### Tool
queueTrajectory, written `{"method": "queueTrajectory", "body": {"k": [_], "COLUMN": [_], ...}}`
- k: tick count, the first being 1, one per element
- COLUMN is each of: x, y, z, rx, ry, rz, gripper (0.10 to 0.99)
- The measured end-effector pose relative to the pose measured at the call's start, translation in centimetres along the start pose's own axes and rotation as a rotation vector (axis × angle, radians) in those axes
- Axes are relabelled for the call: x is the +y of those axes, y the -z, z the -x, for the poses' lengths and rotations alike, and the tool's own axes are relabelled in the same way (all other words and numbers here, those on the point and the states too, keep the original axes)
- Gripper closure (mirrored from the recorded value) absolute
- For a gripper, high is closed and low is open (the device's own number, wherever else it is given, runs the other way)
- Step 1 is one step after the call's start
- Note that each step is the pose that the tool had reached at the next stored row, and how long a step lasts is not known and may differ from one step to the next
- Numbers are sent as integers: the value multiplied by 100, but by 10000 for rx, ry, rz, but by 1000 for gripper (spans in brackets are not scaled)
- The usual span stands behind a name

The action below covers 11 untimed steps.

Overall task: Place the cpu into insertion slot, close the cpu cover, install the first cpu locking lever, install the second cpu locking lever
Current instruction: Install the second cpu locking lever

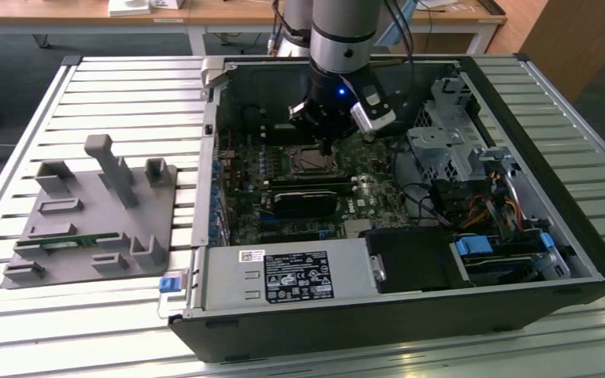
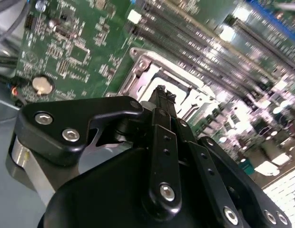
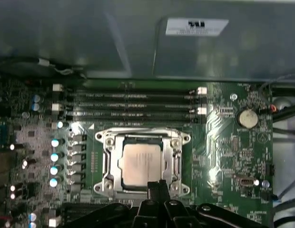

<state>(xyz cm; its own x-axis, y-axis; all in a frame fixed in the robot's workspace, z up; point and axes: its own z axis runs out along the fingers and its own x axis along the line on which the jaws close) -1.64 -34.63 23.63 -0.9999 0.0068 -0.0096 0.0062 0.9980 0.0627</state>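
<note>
The cpu (image 3: 142, 164), a silvery-grey square chip, lies flat in the insertion slot (image 1: 311, 161) on the green motherboard. The cpu cover (image 3: 105, 160), a silvery frame plate, lies flat around the chip, which shows through its window. In the second wrist view the cover's corner (image 2: 143, 70) shows just beyond the fingertips. My gripper (image 3: 157, 186) hangs right at the socket's edge with its black fingers pressed together and nothing between them; it also shows in the second wrist view (image 2: 162, 95) and the exterior view (image 1: 327, 146). I cannot tell how the locking levers stand.
The open computer case (image 1: 554, 260) lies on a slatted table. Long memory slots (image 3: 133, 104) run beside the socket, with a coin cell (image 3: 246, 118) nearby. A black block (image 1: 305, 201), a power supply (image 1: 281, 277) and a drive cage (image 1: 444, 150) surround the board. A grey fixture (image 1: 92, 213) sits at the exterior view's left.
</note>
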Motion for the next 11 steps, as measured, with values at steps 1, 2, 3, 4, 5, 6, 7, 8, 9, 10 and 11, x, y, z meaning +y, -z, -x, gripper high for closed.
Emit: {"method": "queueTrajectory", "body": {"k": [1, 2, 3, 4, 5, 6, 7, 8, 9, 10, 11], "x": [-24, -42, -57, -75, -91, -106, -129, -144, -156, -166, -172], "y": [1, 1, 1, 2, 3, 3, 3, 3, 3, 3, 3], "z": [0, 0, 1, 3, 4, 4, 4, 4, 4, 4, 4], "rx": [10, 24, 40, 56, 62, 65, 67, 69, 70, 71, 71], "ry": [0, -1, -2, -3, -4, -4, -5, -5, -5, -5, -5], "rz": [-1, 0, 1, 0, -1, 0, 1, 0, 1, 0, 0], "gripper": [980, 980, 980, 980, 980, 980, 980, 980, 980, 980, 980]}}
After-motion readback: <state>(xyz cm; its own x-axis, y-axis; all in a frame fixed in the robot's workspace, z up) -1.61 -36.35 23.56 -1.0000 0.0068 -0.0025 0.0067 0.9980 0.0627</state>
